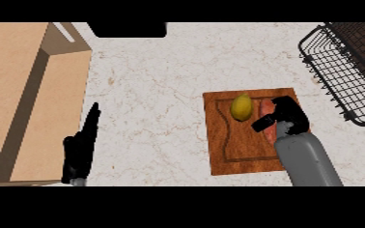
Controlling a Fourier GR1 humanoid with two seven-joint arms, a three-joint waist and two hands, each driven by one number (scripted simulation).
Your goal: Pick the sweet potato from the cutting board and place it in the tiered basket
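Note:
The wooden cutting board (239, 147) lies right of centre. On it an orange-pink sweet potato (266, 107) lies lengthwise, mostly hidden under my right hand (288, 114). The hand's fingers bend down over the potato's right side and its thumb crosses the left side; the potato still rests on the board. A yellow-green fruit (242, 106) sits just left of the potato. The black wire tiered basket (333, 72) stands at the right edge, above and right of the board. My left hand (82, 142) rests open, fingers up, at the lower left.
An open cardboard box (43, 101) fills the left side, right beside my left hand. A black object (128, 29) sits at the counter's back edge. Bare marble counter (157, 87) stretches between the box, the board and the basket.

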